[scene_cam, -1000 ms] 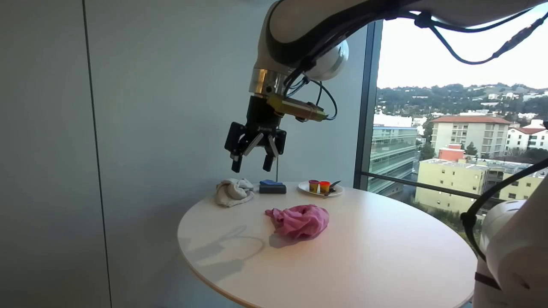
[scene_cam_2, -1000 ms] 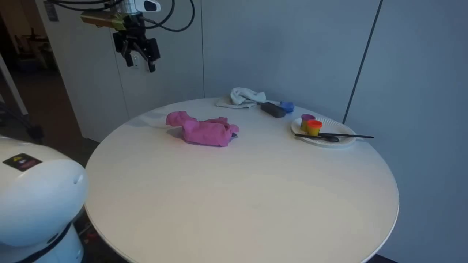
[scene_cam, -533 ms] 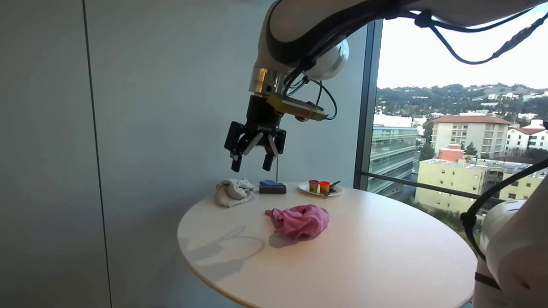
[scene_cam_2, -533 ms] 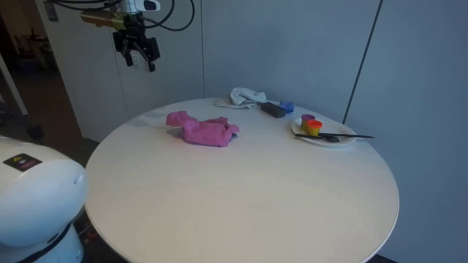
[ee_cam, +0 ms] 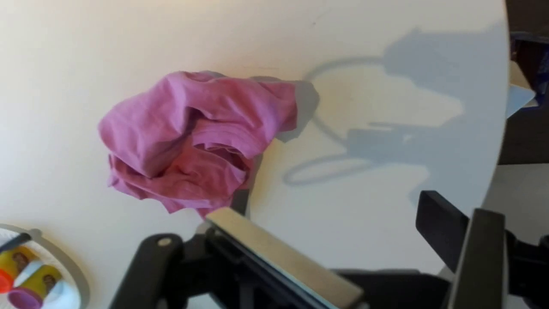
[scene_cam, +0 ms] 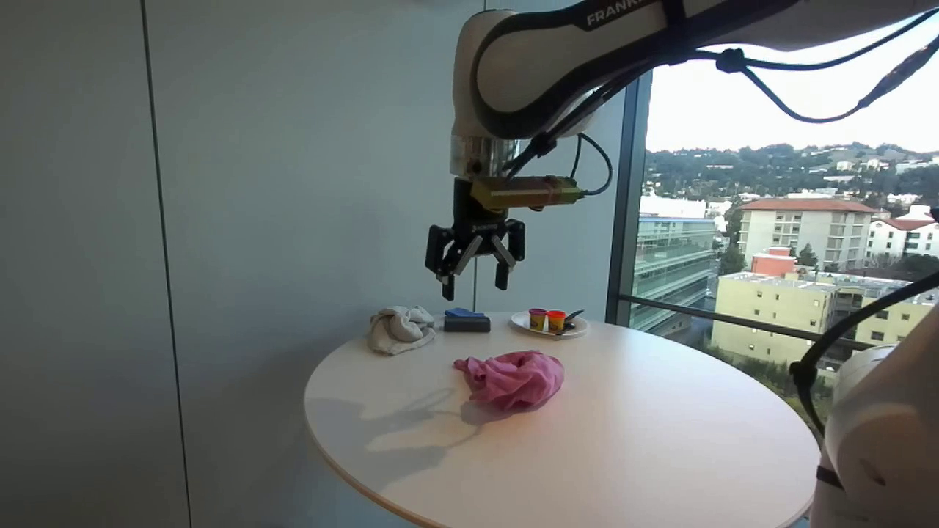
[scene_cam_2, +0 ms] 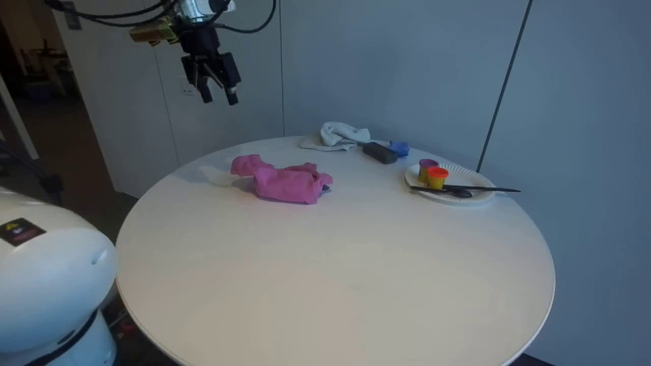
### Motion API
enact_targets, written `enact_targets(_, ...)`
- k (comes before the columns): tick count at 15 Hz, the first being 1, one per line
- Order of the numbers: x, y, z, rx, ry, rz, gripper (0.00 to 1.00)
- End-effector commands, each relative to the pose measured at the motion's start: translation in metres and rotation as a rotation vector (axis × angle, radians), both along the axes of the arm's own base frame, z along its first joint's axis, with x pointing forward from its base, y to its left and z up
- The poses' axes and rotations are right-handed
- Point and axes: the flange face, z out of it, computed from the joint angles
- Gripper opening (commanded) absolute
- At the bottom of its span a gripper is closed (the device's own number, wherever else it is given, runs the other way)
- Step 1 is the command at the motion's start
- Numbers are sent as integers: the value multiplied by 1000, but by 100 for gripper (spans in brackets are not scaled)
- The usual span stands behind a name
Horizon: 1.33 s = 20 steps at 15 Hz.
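Hovering over the table, the gripper has its fingers spread apart. A crumpled pink cloth lies below it and to one side, well apart. Also lower than the tool sit a pale towel and a plate with two tubs.
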Motion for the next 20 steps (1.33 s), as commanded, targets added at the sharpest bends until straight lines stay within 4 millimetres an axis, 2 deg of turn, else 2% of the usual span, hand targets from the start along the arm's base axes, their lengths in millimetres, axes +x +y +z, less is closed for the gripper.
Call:
enact_targets(1,-1,-32,-33,-65,66,-174,100)
enact_targets(5,16,-51,-90,-58,94,-174,100)
enact_targets(10,38,-65,-141,-89,64,-162,100)
enact_targets(11,41,-68,-149,-93,61,-163,75)
enact_targets(12,44,-69,-154,-70,54,-160,74)
enact_targets(16,51,-71,-165,-47,38,-166,49)
enact_targets(18,49,-68,-155,-91,30,-141,35)
enact_targets(20,42,-66,-137,-128,14,-121,20)
